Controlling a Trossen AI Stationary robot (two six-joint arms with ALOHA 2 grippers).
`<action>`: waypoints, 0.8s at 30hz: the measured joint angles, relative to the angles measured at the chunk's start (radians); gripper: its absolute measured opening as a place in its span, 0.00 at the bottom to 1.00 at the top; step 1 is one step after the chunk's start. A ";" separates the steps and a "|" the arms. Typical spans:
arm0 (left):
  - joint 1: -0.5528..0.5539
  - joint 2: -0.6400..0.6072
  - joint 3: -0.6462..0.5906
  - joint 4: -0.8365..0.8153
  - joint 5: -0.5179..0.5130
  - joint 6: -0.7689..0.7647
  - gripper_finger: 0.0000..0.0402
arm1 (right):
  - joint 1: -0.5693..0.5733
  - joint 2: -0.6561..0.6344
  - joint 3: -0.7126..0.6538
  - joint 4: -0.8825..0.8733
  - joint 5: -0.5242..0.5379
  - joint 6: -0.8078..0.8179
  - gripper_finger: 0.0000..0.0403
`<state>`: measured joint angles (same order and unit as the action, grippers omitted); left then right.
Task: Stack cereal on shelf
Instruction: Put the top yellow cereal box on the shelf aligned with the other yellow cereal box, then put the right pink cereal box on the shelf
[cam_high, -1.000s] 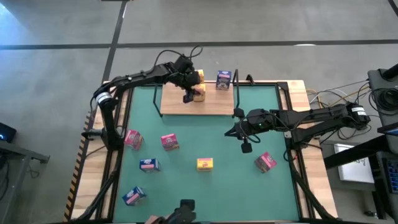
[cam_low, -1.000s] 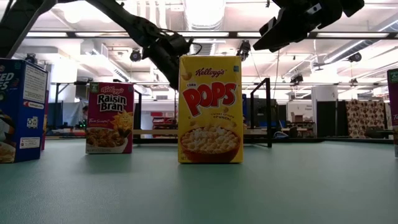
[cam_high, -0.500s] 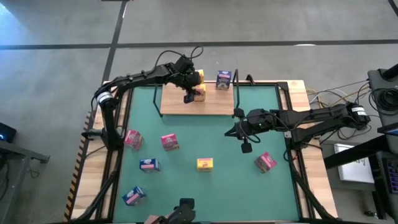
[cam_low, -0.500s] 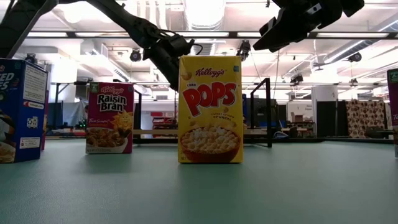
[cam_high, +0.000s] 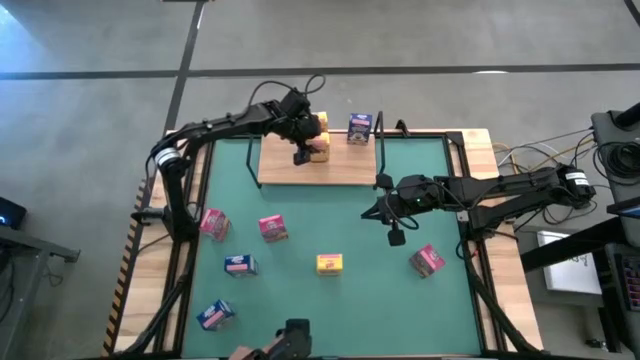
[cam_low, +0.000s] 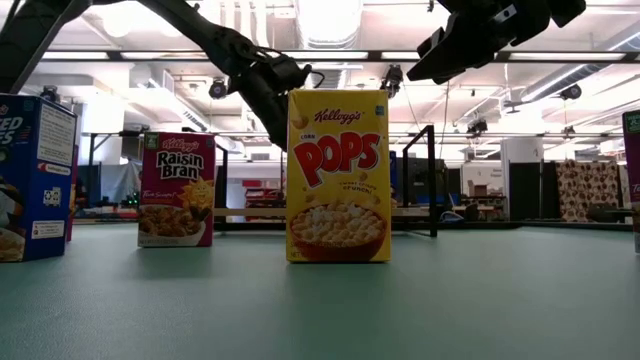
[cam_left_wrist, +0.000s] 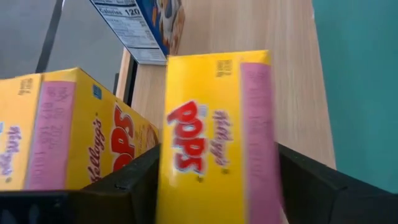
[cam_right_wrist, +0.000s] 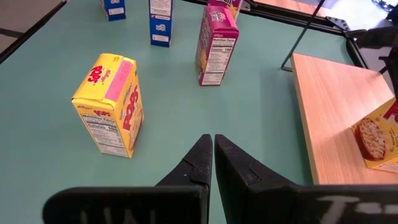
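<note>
second yellow box (cam_left_wrist: 68, 130) beside left gripper's box (cam_left_wrist: 217, 130)

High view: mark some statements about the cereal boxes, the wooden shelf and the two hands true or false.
1. Three small cereal boxes stand on the light-wood shelf board. True: two yellow boxes and one blue box.
2. All three pink boxes are on the green table mat. True.
3. The right hand holds a yellow box. False: it is shut on nothing, above the mat.
4. No yellow box is on the mat. False: a single yellow box stands there.
5. The left hand is over the shelf board. True.
</note>
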<state>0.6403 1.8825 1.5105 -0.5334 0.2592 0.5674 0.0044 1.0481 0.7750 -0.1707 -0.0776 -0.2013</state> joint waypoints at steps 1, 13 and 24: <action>0.000 -0.005 0.000 -0.006 0.000 0.000 0.60 | 0.000 0.000 0.000 0.000 0.000 0.000 0.02; -0.007 -0.149 0.000 -0.090 -0.011 -0.094 0.60 | 0.000 0.000 0.000 0.005 0.019 0.044 0.02; -0.183 -0.323 -0.095 -0.097 -0.006 -0.367 0.60 | 0.000 0.000 0.043 -0.067 0.176 0.375 0.02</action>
<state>0.4578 1.5598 1.4158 -0.6303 0.2531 0.2009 0.0048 1.0481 0.8178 -0.2378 0.0987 0.1734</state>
